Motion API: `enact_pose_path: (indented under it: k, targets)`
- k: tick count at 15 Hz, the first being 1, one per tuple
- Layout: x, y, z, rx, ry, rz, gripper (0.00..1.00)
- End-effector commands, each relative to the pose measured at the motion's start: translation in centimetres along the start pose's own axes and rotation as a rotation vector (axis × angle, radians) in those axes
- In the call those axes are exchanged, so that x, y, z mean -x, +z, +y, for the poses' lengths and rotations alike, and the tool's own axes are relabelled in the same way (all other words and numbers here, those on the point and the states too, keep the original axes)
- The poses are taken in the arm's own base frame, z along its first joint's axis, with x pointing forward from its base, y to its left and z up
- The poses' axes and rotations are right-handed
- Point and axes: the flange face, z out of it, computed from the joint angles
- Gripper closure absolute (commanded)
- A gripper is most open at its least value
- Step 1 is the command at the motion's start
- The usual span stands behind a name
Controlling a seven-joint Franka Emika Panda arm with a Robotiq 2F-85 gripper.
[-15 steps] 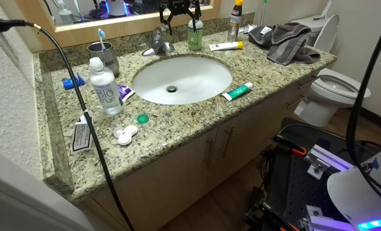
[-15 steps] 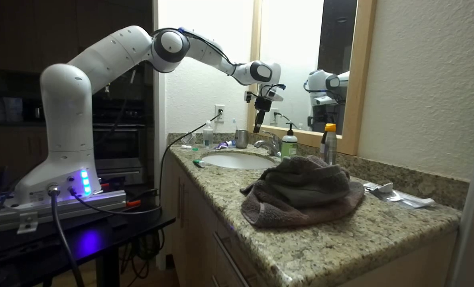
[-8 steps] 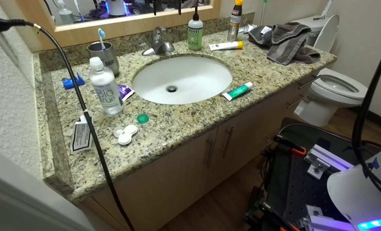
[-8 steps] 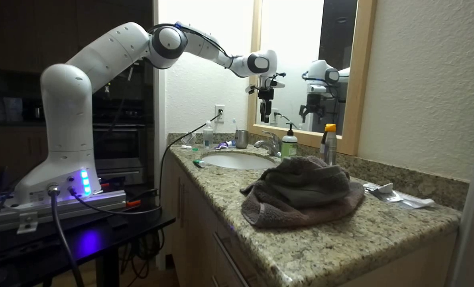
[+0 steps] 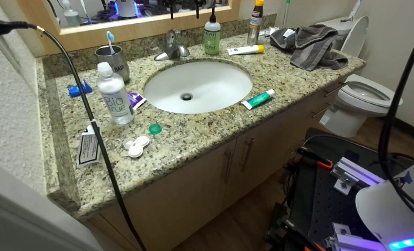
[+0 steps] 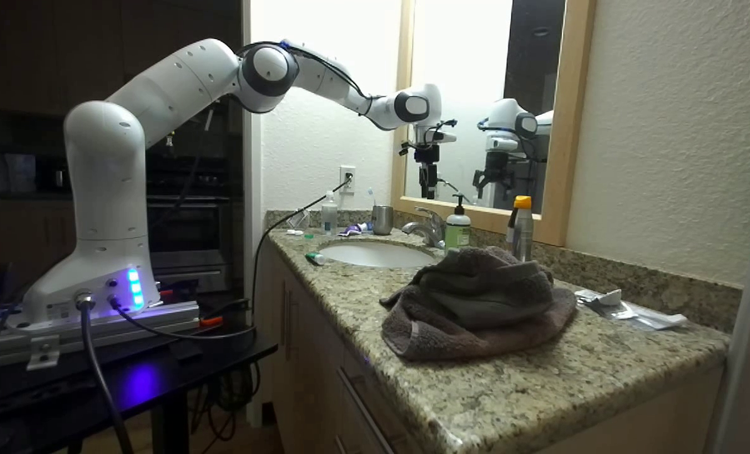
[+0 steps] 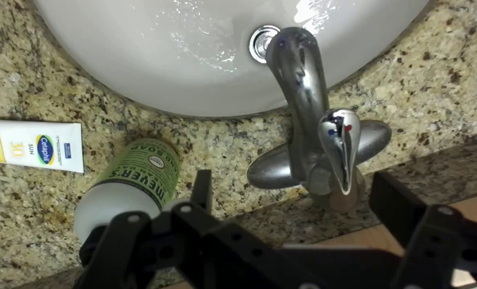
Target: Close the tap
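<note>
We locate the curved silver-grey metal tap [image 7: 312, 120] below and apart from the black two-fingered gripper [image 7: 292, 190], whose fingers stand spread.

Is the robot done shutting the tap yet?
Maybe: no stream shows under the tap, so it looks off. The gripper hangs open above it, gripping nothing. To do, perhaps: nudging the lever handle further down; I can't tell if it's fully closed.
</note>
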Motion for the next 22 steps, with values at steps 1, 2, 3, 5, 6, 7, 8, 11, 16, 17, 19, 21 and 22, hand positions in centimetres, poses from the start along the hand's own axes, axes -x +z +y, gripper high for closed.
enact_pose_path:
  k: [1,2,3,5,6,7,8,11,16,17,19,21,22]
  targets:
    - [0.2,0.8,0.6,0.052,0.016,-0.027,0.00]
    - [0.1,1.1,1.0,0.077,0.023,-0.033,0.00]
    - [0.2,1.4,1.2,0.094,0.029,-0.043,0.00]
    - [0.3,2.0,1.9,0.140,0.043,-0.059,0.00]
    - [0.4,2.4,2.2,0.146,0.044,-0.084,0.00]
    - [0.5,2.5,2.3,0.142,0.044,-0.104,0.00]
    - [0.7,2.6,2.2,0.118,0.040,-0.126,0.00]
    - [1.1,2.5,1.9,0.084,0.033,-0.165,0.00]
    - [1.1,2.6,1.5,0.088,0.043,-0.135,0.00]
    - [1.1,2.5,1.5,0.087,0.043,-0.133,0.00]
    - [1.1,2.5,1.4,0.090,0.042,-0.135,0.00]
    - [1.2,2.5,1.2,0.081,0.038,-0.138,0.00]
    - [1.0,2.4,1.1,0.075,0.035,-0.125,0.00]
